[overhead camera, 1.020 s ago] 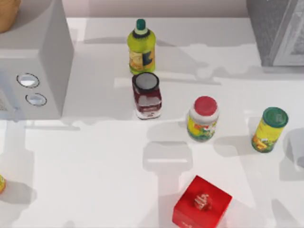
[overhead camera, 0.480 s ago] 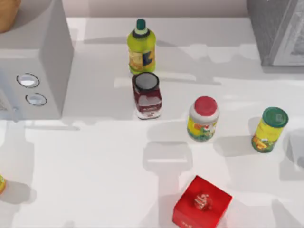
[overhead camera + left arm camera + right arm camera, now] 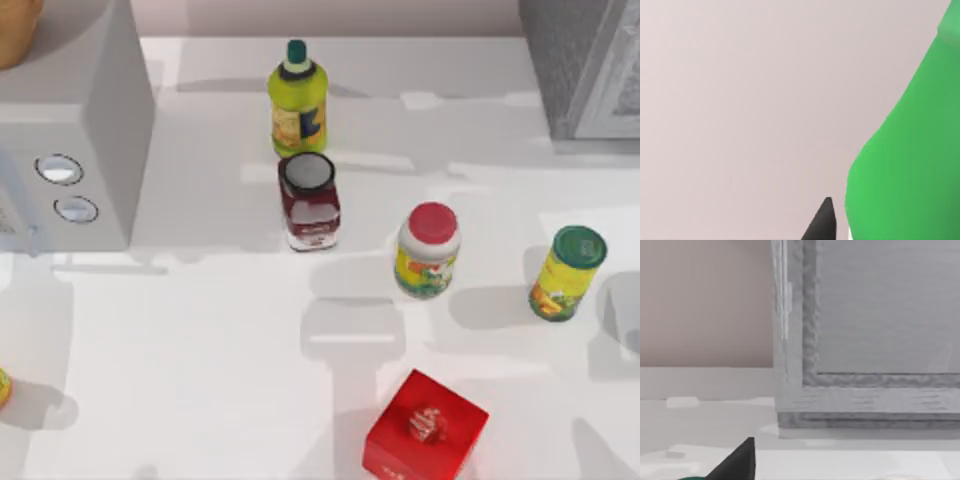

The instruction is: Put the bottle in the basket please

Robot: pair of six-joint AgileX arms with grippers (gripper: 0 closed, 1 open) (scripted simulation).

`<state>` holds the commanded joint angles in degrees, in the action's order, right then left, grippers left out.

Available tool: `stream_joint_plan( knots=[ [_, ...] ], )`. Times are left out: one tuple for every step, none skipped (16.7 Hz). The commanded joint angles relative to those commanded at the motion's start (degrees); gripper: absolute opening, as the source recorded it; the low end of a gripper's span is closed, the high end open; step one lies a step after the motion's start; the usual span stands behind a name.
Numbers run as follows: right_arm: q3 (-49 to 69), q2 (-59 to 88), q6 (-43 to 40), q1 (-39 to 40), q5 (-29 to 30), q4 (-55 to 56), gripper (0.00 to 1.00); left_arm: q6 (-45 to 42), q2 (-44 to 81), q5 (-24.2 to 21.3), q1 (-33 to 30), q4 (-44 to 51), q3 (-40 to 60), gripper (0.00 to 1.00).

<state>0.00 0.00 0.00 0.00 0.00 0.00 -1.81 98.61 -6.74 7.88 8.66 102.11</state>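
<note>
**Item: the bottle**. Green plastic body, seen close in the left wrist view, just beside the left gripper, with only a plain wall behind it. It is not among the things standing on the surface.
**Grip:** cannot tell whether the left gripper is clenched on the bottle. Judged likely held and lifted.
**Destination: the basket**. Tan curved edge in the top view's far left corner, on top of the grey appliance. Its place relative to the left gripper cannot be told.
**Right gripper**. Idle, facing the grey cabinet. State cannot be told.
**Handling advice (judgement):**
- Carry the bottle high enough to pass over the appliance.
- Hold it steady, without swinging.
- Centre it above the basket opening, then lower it inside the rim before letting go. A tall slim bottle dropped from height may bounce out or tip over the edge.
</note>
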Motion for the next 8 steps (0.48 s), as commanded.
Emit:
stream_joint_plan(
  knots=[
    [0.00,0.00,0.00,0.00,0.00,0.00,1.00,0.00,0.00,0.00,0.00,0.00,0.00,0.08],
    [0.00,0.00,0.00,0.00,0.00,0.00,1.00,0.00,0.00,0.00,0.00,0.00,0.00,0.15],
    [0.00,0.00,0.00,0.00,0.00,0.00,1.00,0.00,0.00,0.00,0.00,0.00,0.00,0.23],
    [0.00,0.00,0.00,0.00,0.00,0.00,1.00,0.00,0.00,0.00,0.00,0.00,0.00,0.30],
    [0.00,0.00,0.00,0.00,0.00,0.00,1.00,0.00,0.00,0.00,0.00,0.00,0.00,0.38],
    [0.00,0.00,0.00,0.00,0.00,0.00,1.00,0.00,0.00,0.00,0.00,0.00,0.00,0.45],
    [0.00,0.00,0.00,0.00,0.00,0.00,1.00,0.00,0.00,0.00,0.00,0.00,0.00,0.53],
    [0.00,0.00,0.00,0.00,0.00,0.00,1.00,0.00,0.00,0.00,0.00,0.00,0.00,0.60]
  ],
)
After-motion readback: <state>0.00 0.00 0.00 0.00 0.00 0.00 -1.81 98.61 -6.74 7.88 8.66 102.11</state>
